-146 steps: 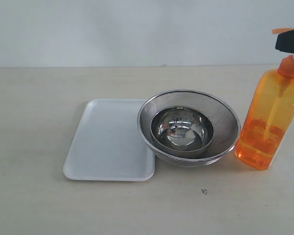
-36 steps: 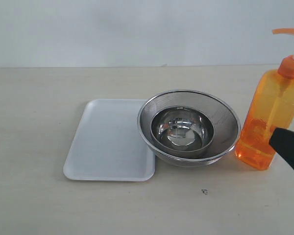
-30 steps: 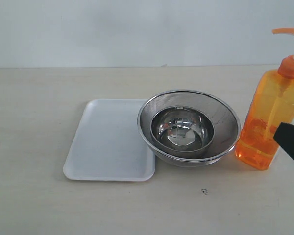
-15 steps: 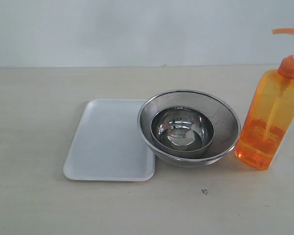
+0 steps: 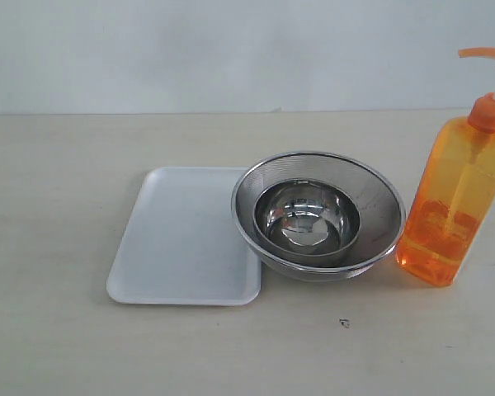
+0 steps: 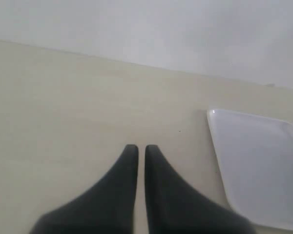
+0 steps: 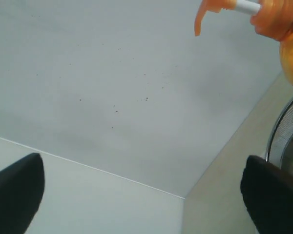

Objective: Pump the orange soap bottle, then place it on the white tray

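Observation:
The orange soap bottle [image 5: 455,194] stands upright on the table at the far right of the exterior view, its pump head raised; the right wrist view catches its pump head and shoulder [image 7: 268,17]. Left of the bowls, the white tray [image 5: 181,239] lies flat with nothing on it, and its corner shows in the left wrist view [image 6: 263,165]. Neither gripper shows in the exterior view. My left gripper [image 6: 137,148] is shut, empty, over bare table beside the tray. My right gripper [image 7: 141,195] stands wide open, holding nothing, turned on its side, apart from the bottle.
A wide steel mesh bowl [image 5: 371,210] with a smaller steel bowl [image 5: 307,216] nested inside sits between tray and bottle, overlapping the tray's right edge. Its rim [image 7: 283,131] shows in the right wrist view. A plain wall stands behind the table.
My right gripper, seen a second ago at the right edge beside the bottle's lower body, has withdrawn out of the exterior view. Bottle, bowls and tray have not moved.

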